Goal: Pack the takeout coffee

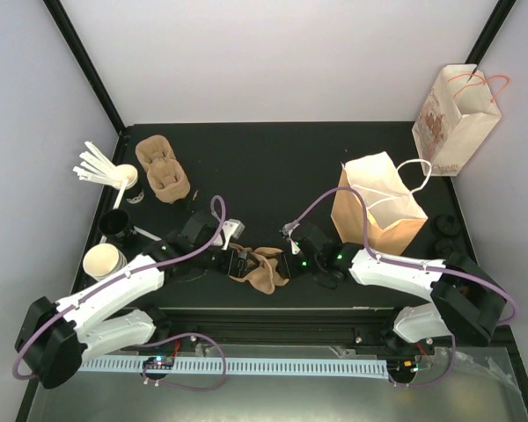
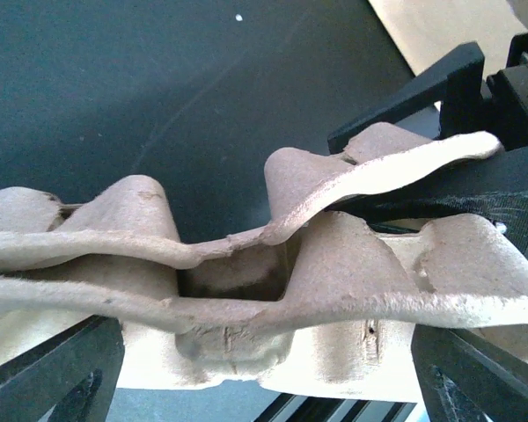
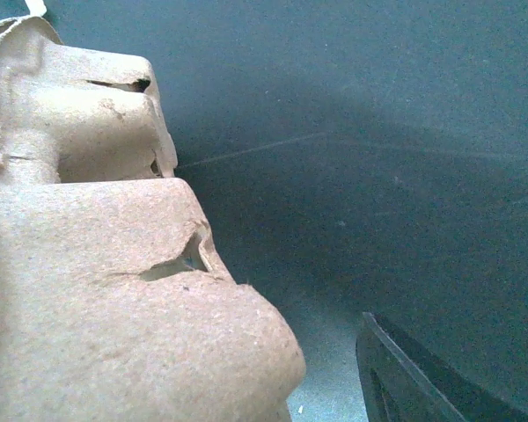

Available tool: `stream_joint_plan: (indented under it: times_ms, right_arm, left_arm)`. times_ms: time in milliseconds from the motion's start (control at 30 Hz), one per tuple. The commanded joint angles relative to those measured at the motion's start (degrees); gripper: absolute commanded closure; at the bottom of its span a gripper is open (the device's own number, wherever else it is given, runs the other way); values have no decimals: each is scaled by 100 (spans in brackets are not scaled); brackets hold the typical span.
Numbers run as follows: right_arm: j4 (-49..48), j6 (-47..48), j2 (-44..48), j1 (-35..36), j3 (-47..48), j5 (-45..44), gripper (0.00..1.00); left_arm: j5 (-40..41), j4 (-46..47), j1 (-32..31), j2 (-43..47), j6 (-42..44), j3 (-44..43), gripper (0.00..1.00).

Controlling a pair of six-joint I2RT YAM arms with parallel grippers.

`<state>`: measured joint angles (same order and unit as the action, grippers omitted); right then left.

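Observation:
The takeout coffee, a white paper cup (image 1: 104, 261), stands open-topped at the table's left edge, away from both grippers. A brown pulp cup carrier (image 1: 260, 269) lies at the near middle between the two grippers. My left gripper (image 1: 239, 260) is open, its fingers (image 2: 57, 374) wide apart on either side of the carrier (image 2: 273, 272). My right gripper (image 1: 290, 264) faces it from the right. In the right wrist view the carrier (image 3: 114, 308) hides one finger, and a clear gap separates it from the other finger (image 3: 422, 382). The right gripper (image 3: 268, 396) is open.
An open brown paper bag (image 1: 378, 209) with white handles stands behind the right arm. A printed bag (image 1: 453, 119) stands at the far right corner. More pulp carriers (image 1: 161, 169), white stirrers (image 1: 97, 164) and a black round piece (image 1: 117, 222) sit at the left. Black lids (image 1: 447, 227) lie at the right edge.

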<state>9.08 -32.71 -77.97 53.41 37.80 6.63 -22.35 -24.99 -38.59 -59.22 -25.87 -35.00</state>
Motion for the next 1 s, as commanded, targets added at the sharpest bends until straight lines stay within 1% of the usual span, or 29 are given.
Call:
stream_joint_plan:
  times_ms: [0, 100, 233, 333, 400, 500, 667, 733, 800, 867, 900, 967]
  right_arm:
    - [-368, 117, 66, 140, -127, -162, 44]
    - [-656, 60, 176, 297, -305, -565, 45]
    - [-681, 149, 233, 565, -272, -1167, 45]
    - [-666, 264, 249, 774, -212, -1574, 45]
    - [-646, 331, 284, 916, -173, -1883, 45]
    - [-660, 451, 332, 1116, -138, -2239, 44]
    - [-675, 574, 306, 1425, -57, -2702, 44]
    - [-634, 607, 250, 1499, 6, -2811, 44]
    - [-595, 645, 194, 1580, 69, -2934, 44]
    - [-559, 676, 144, 1671, 107, -3057, 44]
    - [-550, 692, 126, 1709, 124, -3099, 44]
    - [-523, 698, 104, 1769, 139, -3215, 44]
  left_arm:
    - [450, -71, -1, 640, -602, 141, 6]
    - [480, 11, 0, 1519, -1189, 450, 4]
    - [531, -8, -5, 2476, -2001, 791, 1]
    - [201, 419, -2, 2968, -2865, 1187, 1]
    - [-95, 945, -3, 3133, -3522, 1497, 1]
    - [-320, 1239, -11, 3207, -4312, 1801, 8]
    - [-351, 1473, -103, 3230, -4967, 1962, 19]
    - [-309, 1494, -115, 3209, -5084, 1979, 23]
    - [-278, 1572, -135, 3175, -5177, 2015, 24]
    - [-350, 1878, -164, 3135, -5299, 2124, 26]
    - [-393, 2072, -183, 3117, -5371, 2197, 29]
    - [-416, 2253, -215, 3073, -5419, 2267, 39]
